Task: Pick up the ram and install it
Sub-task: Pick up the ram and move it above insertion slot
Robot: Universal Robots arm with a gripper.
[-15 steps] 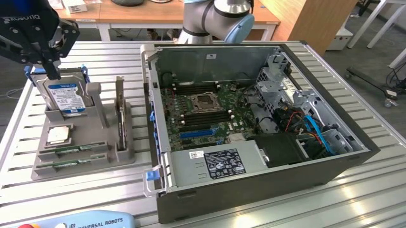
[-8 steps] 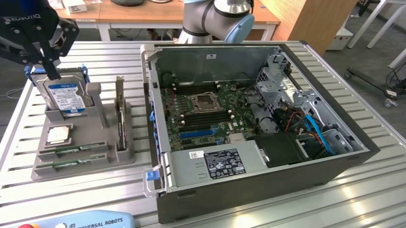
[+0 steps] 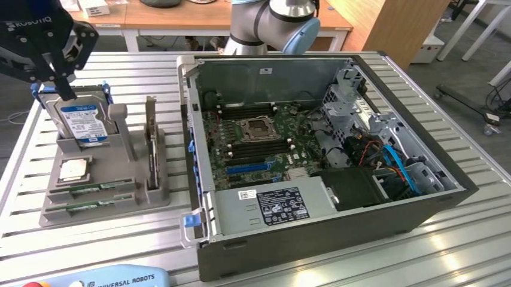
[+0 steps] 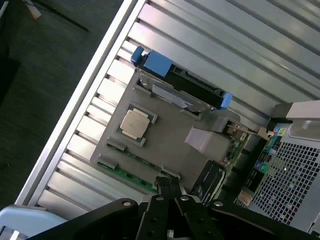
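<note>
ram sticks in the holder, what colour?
Green. The ram sticks lie in the grey holder; this shows best in the exterior view.

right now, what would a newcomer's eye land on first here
The big open computer case sits on the exterior view's right. On that view's left a gray holder carries a blue-labelled hard drive and two green ram sticks, with the shut black gripper hanging just above the drive.

thin green ram (image 3: 90,190), slotted in grey holder (image 3: 112,172) (twin (image 3: 84,207) alongside)

Ram (image 3: 90,191) in holder (image 3: 131,179) beside case (image 3: 335,236)
</note>
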